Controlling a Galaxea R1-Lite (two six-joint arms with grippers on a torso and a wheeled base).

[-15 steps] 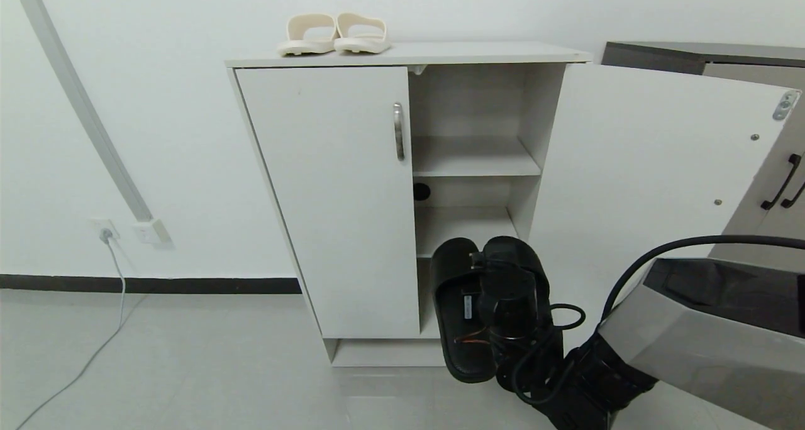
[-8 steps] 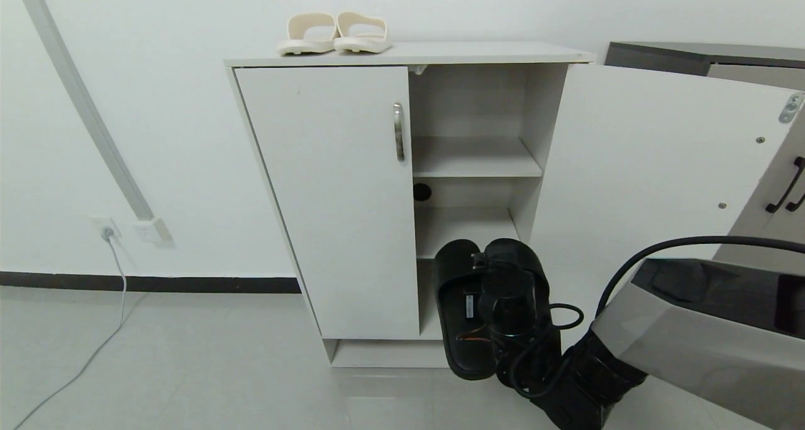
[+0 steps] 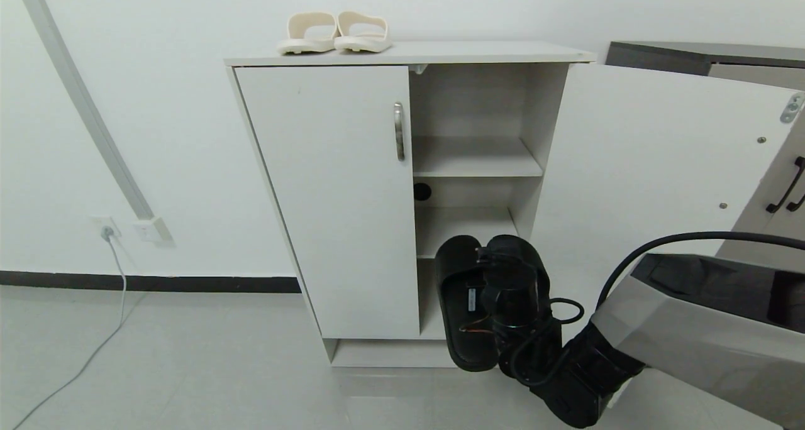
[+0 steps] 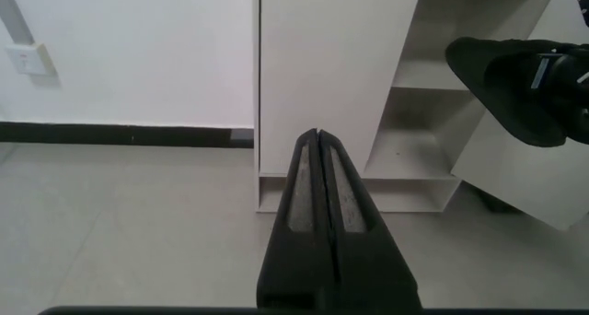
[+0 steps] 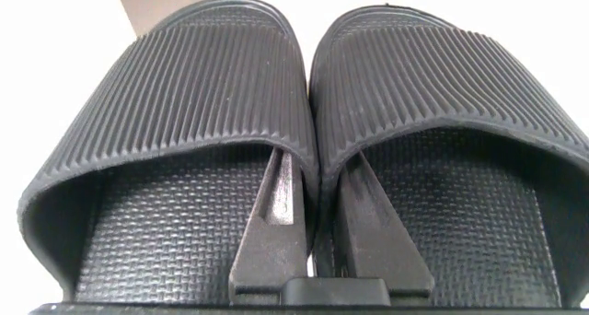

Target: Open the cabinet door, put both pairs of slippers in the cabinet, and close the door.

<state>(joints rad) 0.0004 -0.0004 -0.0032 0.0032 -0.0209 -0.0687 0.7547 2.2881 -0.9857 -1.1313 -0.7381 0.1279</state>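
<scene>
My right gripper [image 3: 497, 285] is shut on the pair of black slippers [image 3: 468, 304], pinching their inner strap edges [image 5: 313, 158] together, one finger inside each slipper. It holds them in front of the lower open compartment on the white cabinet's [image 3: 327, 197] right side. The right door [image 3: 641, 166] stands swung wide open; the left door [image 3: 339, 197] is closed. A pair of cream slippers [image 3: 336, 34] rests on the cabinet top. My left gripper [image 4: 317, 140] is shut and empty, well above the floor in front of the cabinet [image 4: 331, 75], with the black slippers [image 4: 515, 85] off to one side.
Two bare shelves [image 3: 475, 159] sit inside the open right half. A grey cabinet with black handles [image 3: 786, 185] stands behind the open door. A wall socket with a cable [image 3: 107, 235] is at the left, above grey floor tiles.
My right arm has barely moved the black slippers. The view has barely shifted.
</scene>
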